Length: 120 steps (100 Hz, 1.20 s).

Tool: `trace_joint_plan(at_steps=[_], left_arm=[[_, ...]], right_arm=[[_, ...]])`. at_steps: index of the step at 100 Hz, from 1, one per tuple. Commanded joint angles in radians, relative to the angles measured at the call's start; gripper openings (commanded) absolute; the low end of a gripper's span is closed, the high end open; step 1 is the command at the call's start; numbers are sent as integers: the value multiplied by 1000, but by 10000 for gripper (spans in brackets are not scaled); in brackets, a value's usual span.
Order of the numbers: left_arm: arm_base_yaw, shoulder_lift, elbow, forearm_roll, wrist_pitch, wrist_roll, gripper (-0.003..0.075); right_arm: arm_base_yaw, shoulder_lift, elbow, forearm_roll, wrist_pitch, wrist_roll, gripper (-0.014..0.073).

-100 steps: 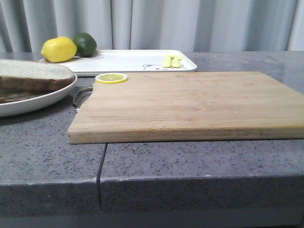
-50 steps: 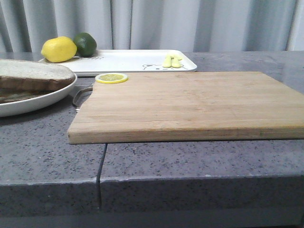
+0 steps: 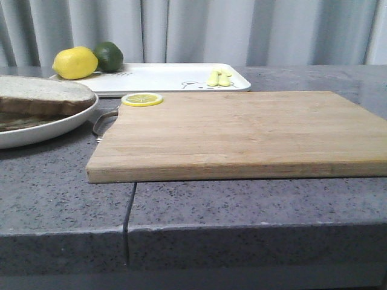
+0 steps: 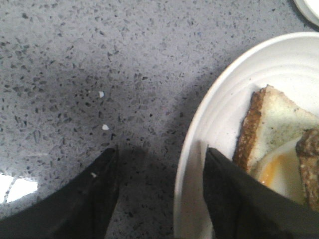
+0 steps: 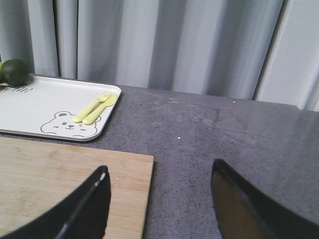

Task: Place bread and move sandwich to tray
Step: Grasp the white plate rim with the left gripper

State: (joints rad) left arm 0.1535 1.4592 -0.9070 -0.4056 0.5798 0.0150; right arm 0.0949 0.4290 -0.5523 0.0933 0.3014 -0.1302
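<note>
Beside the released left end effector (image 4: 158, 191) sits the round white plate (image 4: 209, 129); grip it by the rim. Right end effector (image 5: 158, 199) hangs spread.

The left claw (image 4: 157, 186) points steeply down at the tabletop (image 4: 99, 74), its two dark fingers spread wide and gripping nothing, one finger over the plate's (image 4: 219, 114) rim. The right claw (image 5: 159, 199) is angled nearly level above the cutting board's (image 5: 60, 174) corner, likewise spread wide and bare.
</note>
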Motion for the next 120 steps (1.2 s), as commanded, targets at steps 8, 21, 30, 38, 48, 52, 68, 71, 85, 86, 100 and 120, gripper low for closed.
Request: trace_joint_plan(at_steps=[8,21,30,38,48,52,68,71,85,86,100,120], left_arm=[[0,-9,-17,-14,2,1,248],[0,-9,-17,-23,2,1,88],[0,-9,-17,-44,2,1,-21],[0,-9,-17,-66,2,1,-19],[0,-9,-17,-94,2,1,-19],[0,-9,-17,-98,2,1,-19],[0,-9,-17,-123,4,1,-19],[2,-9,-17,-137,9,1,-19],[21,-11,-17,-194,15,1,-19],[23,-14,-17,-198,15,1,-19],[48,-47,-17,-260,29,26,-19],[83,-126,-19,-411,65,110,-19]], right_arm=[[-5,4,-28,-2,-90,-3,448],[-5,4,-28,-2,-90,-3,448],[-5,4,-28,-2,-91,-3,448],[-5,4,-28,-2,-91,-3,448],[-5,4,-28,-2,-91,-3,448],[-5,4,-28,-2,-91,-3,448],[-5,4,-28,-2,-91,-3,448],[-5,4,-28,-2,-91,-3,448],[-5,4,-28,-2,-91,-3,448],[-5,4,-28,-2,-91,-3,448],[-5,4,-28,-2,-91,-3,448],[-5,4,-28,-2,-99,-3,448]])
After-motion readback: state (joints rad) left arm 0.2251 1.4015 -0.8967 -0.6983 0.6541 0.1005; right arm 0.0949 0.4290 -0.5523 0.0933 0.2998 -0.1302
